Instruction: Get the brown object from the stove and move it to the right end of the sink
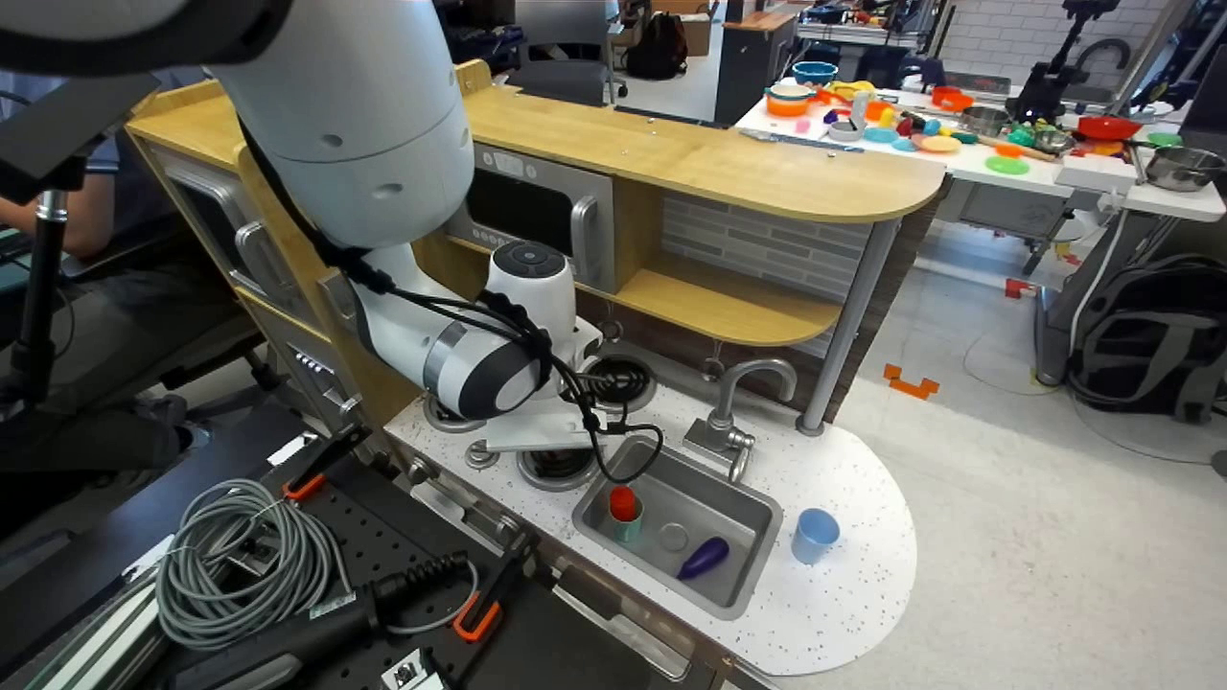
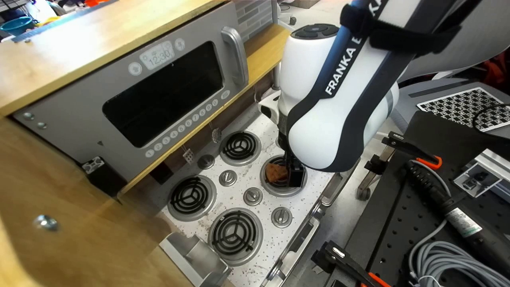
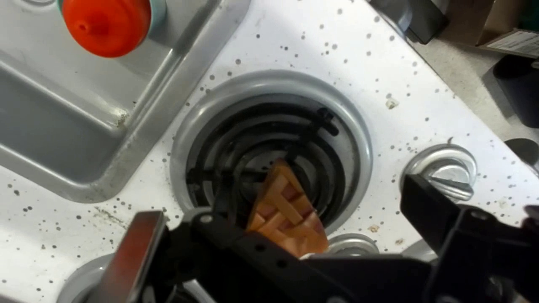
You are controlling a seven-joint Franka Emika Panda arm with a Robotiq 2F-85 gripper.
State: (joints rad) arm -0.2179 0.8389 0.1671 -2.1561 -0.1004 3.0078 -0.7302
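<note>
The brown object point(image 2: 275, 172) is an orange-brown wedge with a lattice top. It rests on a burner of the white speckled stove point(image 2: 248, 176), the burner nearest the sink. In the wrist view the brown object point(image 3: 290, 214) shows between the fingers, its lower end partly hidden by the black gripper links. My gripper point(image 3: 303, 206) is open, low over that burner; in an exterior view the gripper point(image 2: 294, 172) is right beside the wedge. Whether a finger touches it I cannot tell. The grey sink point(image 1: 676, 508) lies beside the burner. In the other exterior view the arm hides the wedge and fingers.
A red piece point(image 1: 623, 502) stands in a pale green cup point(image 1: 628, 529) at the sink's stove end. A purple eggplant point(image 1: 705, 558) lies in the basin. A blue cup point(image 1: 815, 535) stands on the countertop beyond the sink. The faucet point(image 1: 733, 388) rises behind the sink; a shelf point(image 1: 729, 302) overhangs.
</note>
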